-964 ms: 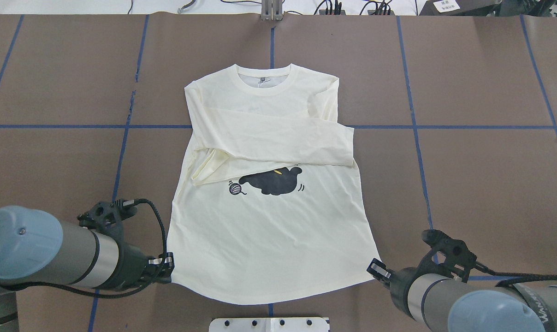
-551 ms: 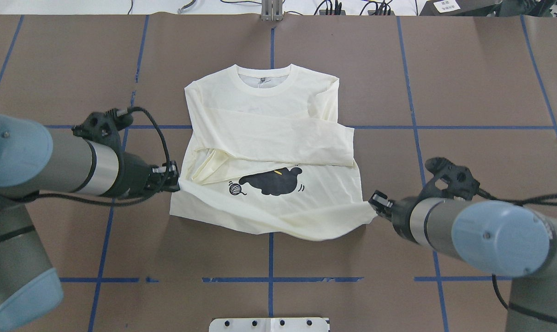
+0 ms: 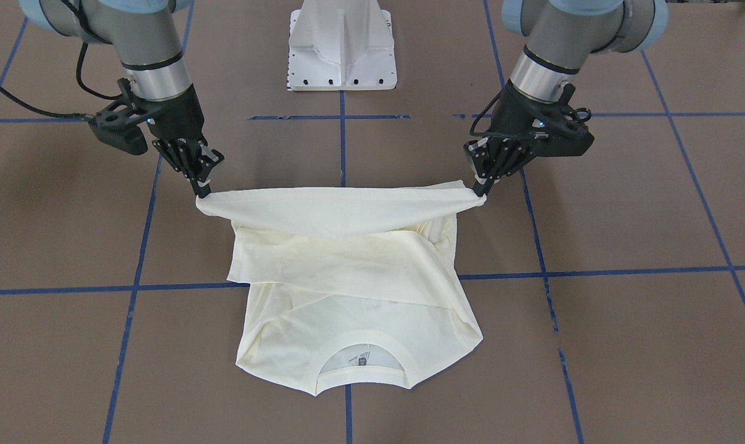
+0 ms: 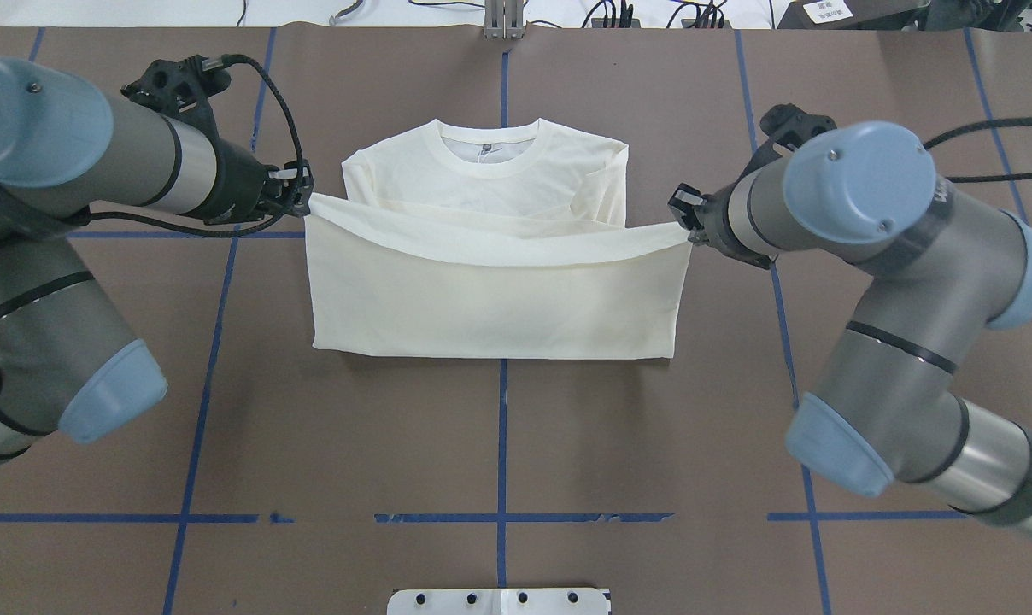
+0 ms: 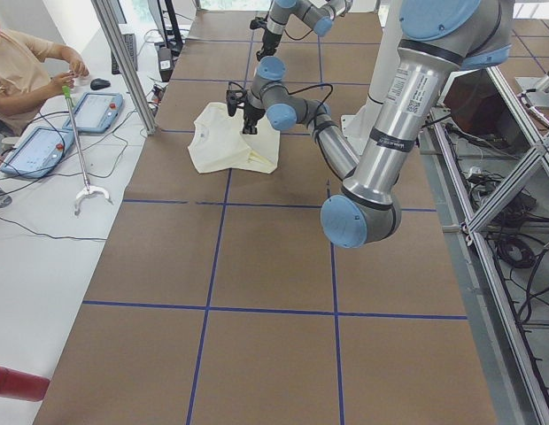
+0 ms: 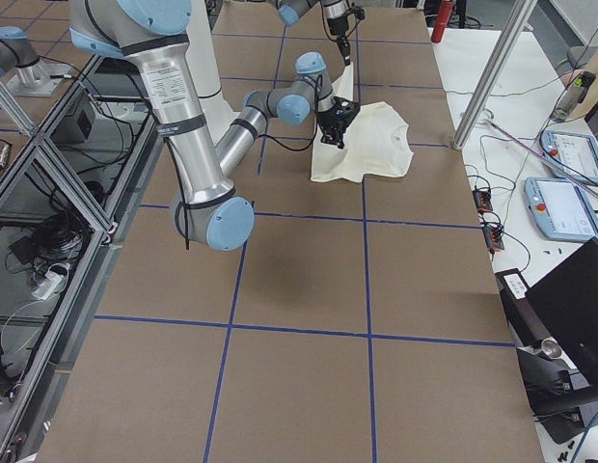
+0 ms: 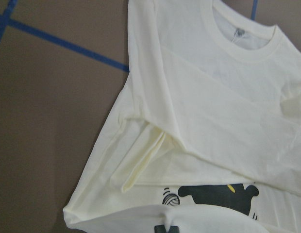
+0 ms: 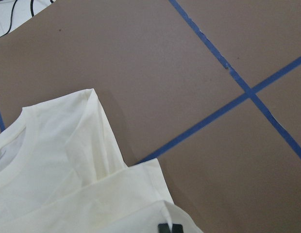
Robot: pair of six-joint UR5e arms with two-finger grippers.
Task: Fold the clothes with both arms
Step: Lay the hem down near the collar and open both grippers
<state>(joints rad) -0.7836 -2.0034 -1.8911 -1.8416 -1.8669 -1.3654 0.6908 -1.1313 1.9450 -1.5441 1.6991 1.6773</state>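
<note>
On the brown taped surface (image 4: 499,444) the soft, light shirt (image 4: 490,299) lies at centre, its hem (image 4: 482,235) doubled toward the collar (image 4: 488,152) at 12 o'clock, left tool (image 4: 308,198) at 9 and right tool (image 4: 683,225) at 3 each clenched on a hem corner, likely its steadiest holds.

Brown table (image 4: 866,128), blue tape grid (image 4: 501,444) — white pedestal base (image 3: 341,49) at its edge.

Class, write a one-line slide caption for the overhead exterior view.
Left claw and right claw hold the cream T-shirt, hem folded toward collar.
</note>
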